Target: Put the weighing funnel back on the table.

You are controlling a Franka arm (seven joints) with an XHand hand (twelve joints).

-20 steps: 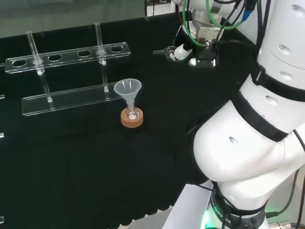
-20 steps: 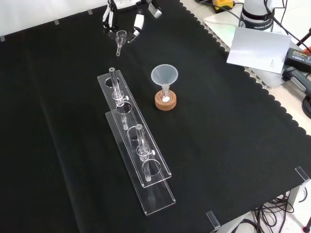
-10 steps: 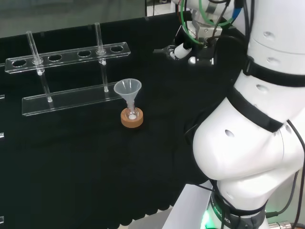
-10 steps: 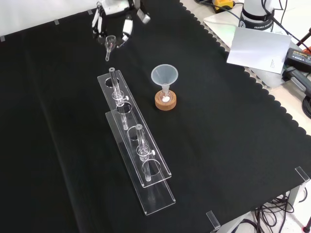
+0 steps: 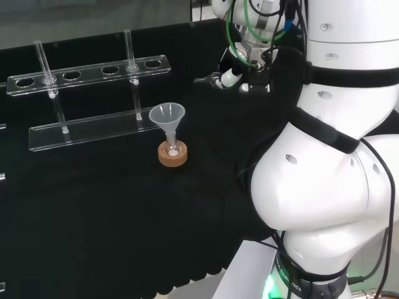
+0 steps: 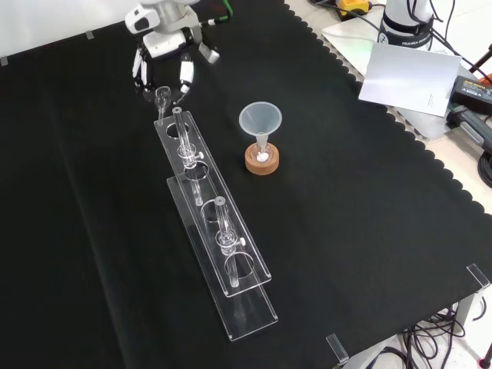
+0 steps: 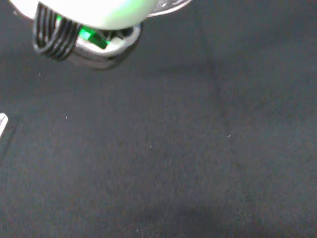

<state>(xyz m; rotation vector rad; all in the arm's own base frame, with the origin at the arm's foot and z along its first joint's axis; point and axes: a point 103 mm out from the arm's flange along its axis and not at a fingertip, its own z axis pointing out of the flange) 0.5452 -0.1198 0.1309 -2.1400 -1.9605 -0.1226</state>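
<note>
1. A black cloth (image 6: 369,231) covered the whole bench.
2. The white robot arm (image 5: 336,187) rose at the right of the head view and reached toward the far side of the cloth.
3. A long clear rack (image 6: 223,254) ran down the middle of the front view. It held two upright glass tubes (image 6: 221,223), one toward each end. Whether anything was in them could not be told.
4. The hand (image 6: 165,48) hung at the top of the front view, just beyond the rack's far end. Its fingers (image 6: 185,75) pointed down and were curled in, pinching a small clear piece.
5. A cone-shaped funnel (image 6: 260,121) stood mouth up, to the right of the rack in the front view. Its stem sat in a small flask (image 6: 262,152) on a cork ring (image 6: 262,163). Something pale showed at the flask's bottom.
6. The weighing funnel (image 6: 162,94) sat between the fingertips, directly under the palm. It was on its side and its stem seemed to point roughly level toward the rack. It was very near the rack's end and nearest tube, and it looked to be off the cloth. Bare cloth lay to its left in the front view, probably the safer way to set it down.
</note>
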